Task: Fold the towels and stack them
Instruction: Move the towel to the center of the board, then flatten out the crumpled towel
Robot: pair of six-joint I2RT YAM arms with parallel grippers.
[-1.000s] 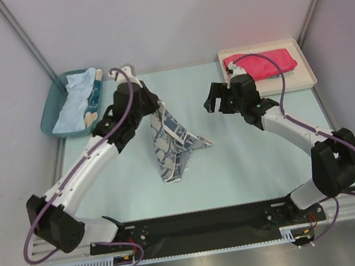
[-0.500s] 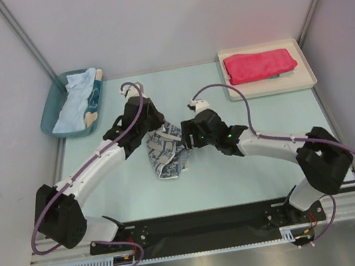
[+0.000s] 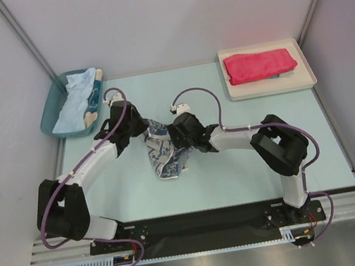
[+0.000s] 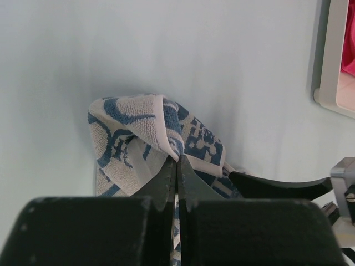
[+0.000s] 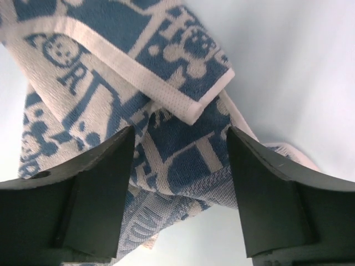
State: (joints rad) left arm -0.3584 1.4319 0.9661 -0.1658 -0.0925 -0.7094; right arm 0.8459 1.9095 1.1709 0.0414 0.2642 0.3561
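A: Where's the blue-and-white towel (image 3: 164,154)?
B: Mid-counter (image 3: 237,171), bunched lower than a second ago, left end effector (image 4: 176,165) clamped on it.
A: Right end effector (image 5: 180,166)?
B: Moved in. Its wrist view shows jaws apart astride the cloth, probably not touching; overhead hides that.

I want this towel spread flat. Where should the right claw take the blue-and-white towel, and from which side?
Probably the hemmed corner of the blue-and-white towel, from the right, slanting down: it lies loose on top of the bunched folds, under the open right claw, apart from where the left claw pinches.
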